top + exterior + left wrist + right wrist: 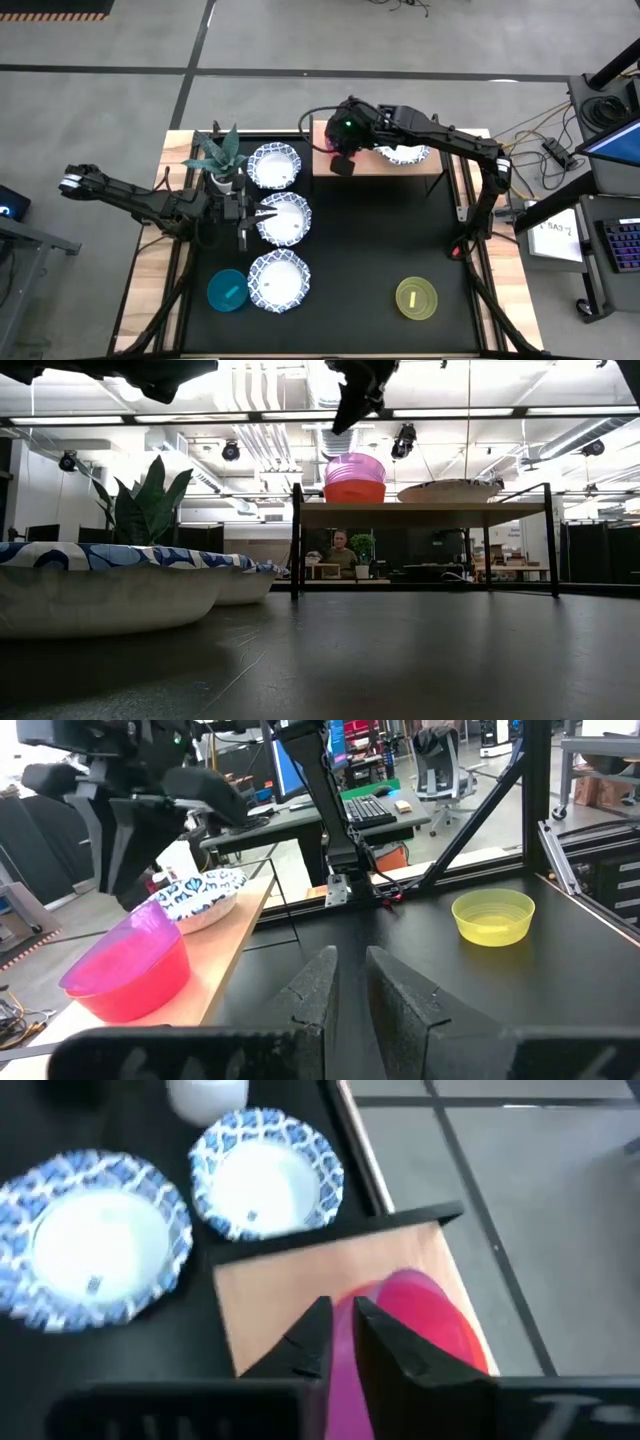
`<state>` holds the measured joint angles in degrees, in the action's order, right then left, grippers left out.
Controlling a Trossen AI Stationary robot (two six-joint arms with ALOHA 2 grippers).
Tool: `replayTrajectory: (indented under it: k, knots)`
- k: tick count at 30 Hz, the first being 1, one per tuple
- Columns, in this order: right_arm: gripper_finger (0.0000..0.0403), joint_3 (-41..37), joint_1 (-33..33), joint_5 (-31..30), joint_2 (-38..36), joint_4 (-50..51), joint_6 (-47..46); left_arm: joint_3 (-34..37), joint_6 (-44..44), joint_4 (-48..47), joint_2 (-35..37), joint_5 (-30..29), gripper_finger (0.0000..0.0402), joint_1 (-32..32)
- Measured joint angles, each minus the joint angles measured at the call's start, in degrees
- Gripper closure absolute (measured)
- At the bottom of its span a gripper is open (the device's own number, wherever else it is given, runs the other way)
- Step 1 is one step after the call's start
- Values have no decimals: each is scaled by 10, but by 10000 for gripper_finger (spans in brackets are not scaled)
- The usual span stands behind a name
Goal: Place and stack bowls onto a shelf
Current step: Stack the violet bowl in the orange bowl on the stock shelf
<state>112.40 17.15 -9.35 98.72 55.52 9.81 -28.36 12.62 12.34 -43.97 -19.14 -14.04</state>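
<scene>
— Bowls: where does the work stand now?

— Right gripper (340, 1330) hovers just above the purple bowl (355, 466), which sits nested in the red bowl (355, 491) at one end of the shelf (365, 165). Its fingers are almost together, and I see nothing between them. I judge this stack is just placed.

— And the left gripper (350, 985)?

— It waits near the middle blue-rimmed bowl (283, 220), fingers nearly closed, holding nothing.

— What else is on the shelf?

— One blue-rimmed bowl (405, 153), empty, at the other end.

— What is next?

— I think another bowl must be fetched. Three blue-rimmed bowls, the teal bowl (227, 290) and the yellow bowl (416, 298) are on the table (370, 250). The arm must rise clear first.
</scene>
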Motion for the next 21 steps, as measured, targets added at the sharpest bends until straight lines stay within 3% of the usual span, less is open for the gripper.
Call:
replayTrajectory:
  k: [5, 11, 21]
  knots:
    - [394, -100, -2, -75, -14, -149, -31, 0, -18, -5, 0, 0, 364, 0]
    - [394, -234, 1, -68, -79, -348, -36, 0, -26, -13, 0, 0, 364, 0]
    - [394, -381, 7, -52, -122, -461, -99, 0, -28, -14, 0, 1, 364, 0]
